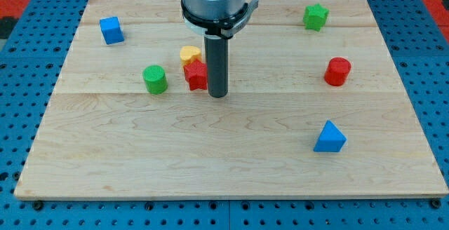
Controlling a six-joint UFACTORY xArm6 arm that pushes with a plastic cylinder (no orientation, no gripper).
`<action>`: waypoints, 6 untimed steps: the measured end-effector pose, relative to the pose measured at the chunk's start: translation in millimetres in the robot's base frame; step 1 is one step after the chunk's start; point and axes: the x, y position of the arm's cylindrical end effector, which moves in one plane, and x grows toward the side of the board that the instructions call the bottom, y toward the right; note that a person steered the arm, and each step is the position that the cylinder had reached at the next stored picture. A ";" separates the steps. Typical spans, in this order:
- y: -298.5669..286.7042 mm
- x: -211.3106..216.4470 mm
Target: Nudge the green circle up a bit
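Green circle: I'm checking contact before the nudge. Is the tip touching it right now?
No: my tip sits to the view's right of the green circle, with the red block between them.

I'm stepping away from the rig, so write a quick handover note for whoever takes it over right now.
My tip is down on the wooden board, just to the view's right of the red star, with the yellow heart behind that.
The green circle stands to the view's left of the red star, apart from my tip.
Done: nothing that shows; my tip is not at the green circle.
Left: bring my tip below the green circle, skirting the red star, then push it a little toward the view's top.
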 end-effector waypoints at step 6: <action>-127.3 -5.4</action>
